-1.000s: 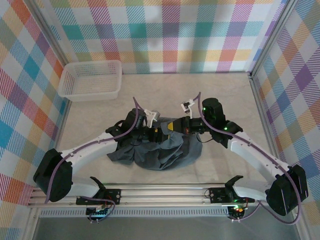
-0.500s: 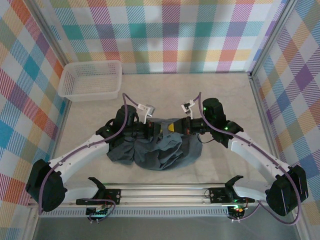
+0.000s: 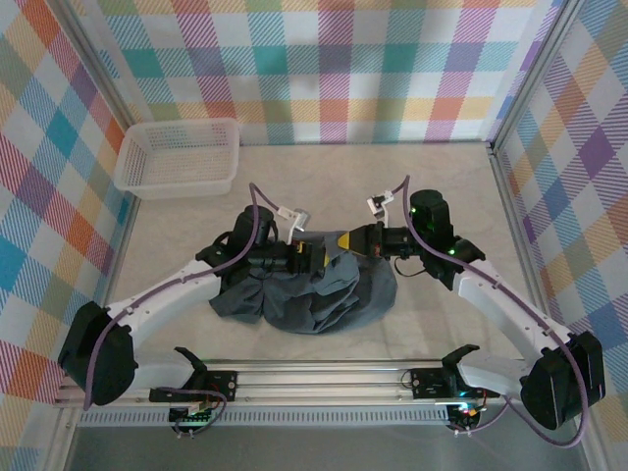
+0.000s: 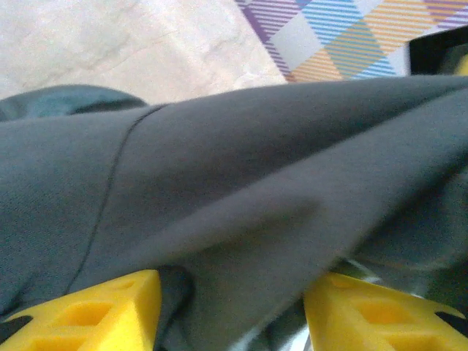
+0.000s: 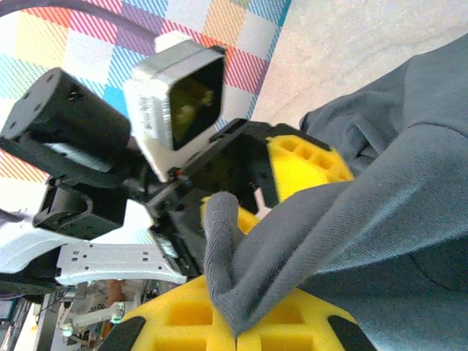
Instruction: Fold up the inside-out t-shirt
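Observation:
The inside-out t-shirt (image 3: 309, 299) is a dark slate-grey crumpled heap at the table's middle front. My right gripper (image 5: 238, 333) is shut on a raised fold of the t-shirt (image 5: 351, 219), and the cloth's edge curls up over its yellow pads (image 5: 183, 322). In the top view the right gripper (image 3: 343, 241) holds that fold just above the heap. My left gripper (image 3: 312, 258) faces it from the left, almost touching. The left gripper (image 4: 234, 311) has its yellow fingers (image 4: 102, 307) apart, with a taut ridge of the t-shirt (image 4: 241, 183) running between and over them.
A white mesh basket (image 3: 179, 157) stands at the back left by the plaid wall. Bare marble table (image 3: 442, 177) lies behind and to the right of the heap. The metal rail (image 3: 314, 378) with both arm bases runs along the front edge.
The left wrist drew back to the left, then came in again toward the right gripper. The right wrist shifted slightly right, still pinching the raised fold.

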You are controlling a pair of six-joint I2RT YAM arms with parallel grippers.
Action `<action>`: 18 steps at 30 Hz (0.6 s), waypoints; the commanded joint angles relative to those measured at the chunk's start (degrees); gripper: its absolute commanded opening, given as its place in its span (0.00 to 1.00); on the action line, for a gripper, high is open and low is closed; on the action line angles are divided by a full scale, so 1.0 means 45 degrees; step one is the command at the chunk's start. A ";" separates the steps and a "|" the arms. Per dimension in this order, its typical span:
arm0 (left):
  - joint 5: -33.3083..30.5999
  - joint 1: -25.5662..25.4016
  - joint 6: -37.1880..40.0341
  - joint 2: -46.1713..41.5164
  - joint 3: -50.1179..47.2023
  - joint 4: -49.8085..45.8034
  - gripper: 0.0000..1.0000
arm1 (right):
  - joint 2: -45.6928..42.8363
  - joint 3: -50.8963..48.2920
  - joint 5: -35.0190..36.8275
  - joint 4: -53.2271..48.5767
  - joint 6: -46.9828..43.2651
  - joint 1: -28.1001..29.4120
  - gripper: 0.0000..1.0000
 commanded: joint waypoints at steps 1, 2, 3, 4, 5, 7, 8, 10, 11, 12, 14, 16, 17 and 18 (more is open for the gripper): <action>-0.0377 0.0028 -0.0056 0.0494 0.0457 0.0029 0.54 | -0.0073 -0.0042 -0.0755 0.0909 0.0285 0.0009 0.00; -0.0338 0.0028 -0.0227 0.0694 0.0542 0.0347 0.53 | -0.0073 -0.0042 -0.0788 0.0910 0.0284 0.0021 0.00; -0.0249 0.0029 -0.0401 0.0930 0.0646 0.0611 0.48 | -0.0077 -0.0059 -0.0800 0.0920 0.0303 0.0001 0.00; -0.0223 0.0028 -0.0572 0.1110 0.0773 0.0842 0.41 | -0.0092 -0.0080 -0.0793 0.0910 0.0304 0.0010 0.00; -0.0180 0.0028 -0.0752 0.1284 0.0880 0.1068 0.32 | -0.0093 -0.0081 -0.0822 0.0910 0.0302 0.0013 0.00; -0.0111 0.0033 -0.1046 0.1472 0.0977 0.1448 0.15 | -0.0141 -0.0118 -0.0806 0.0853 0.0304 0.0010 0.00; -0.0068 0.0028 -0.1229 0.1462 0.0988 0.1562 0.04 | -0.0216 -0.0172 -0.0675 0.0852 0.0333 -0.0008 0.00; 0.0323 0.0047 -0.1739 0.1166 0.0993 0.1751 0.00 | -0.0408 -0.0346 -0.0243 0.0686 0.0420 -0.0310 0.00; 0.0574 0.0067 -0.2064 0.0896 0.1027 0.1758 0.00 | -0.0442 -0.0416 -0.0073 0.0399 0.0356 -0.0693 0.05; 0.0902 0.0074 -0.2439 0.0534 0.1101 0.1682 0.00 | -0.0399 -0.0497 0.0002 0.0023 0.0100 -0.1316 0.09; 0.1676 0.0070 -0.3000 -0.0148 0.1433 0.1380 0.00 | 0.0084 -0.0849 -0.0155 -0.0370 -0.0916 -0.2473 0.16; 0.2946 0.0085 -0.3414 -0.0492 0.1872 0.1353 0.00 | 0.1422 -0.1404 -0.0717 -0.0105 -0.2369 -0.3216 0.20; 0.3258 0.0080 -0.3527 -0.0594 0.2038 0.1269 0.00 | 0.2119 -0.1418 -0.0783 -0.0341 -0.2822 -0.3415 0.21; 0.3389 0.0068 -0.3513 -0.0724 0.2166 0.1015 0.00 | 0.2920 -0.1121 -0.1075 -0.0944 -0.3199 -0.3630 0.20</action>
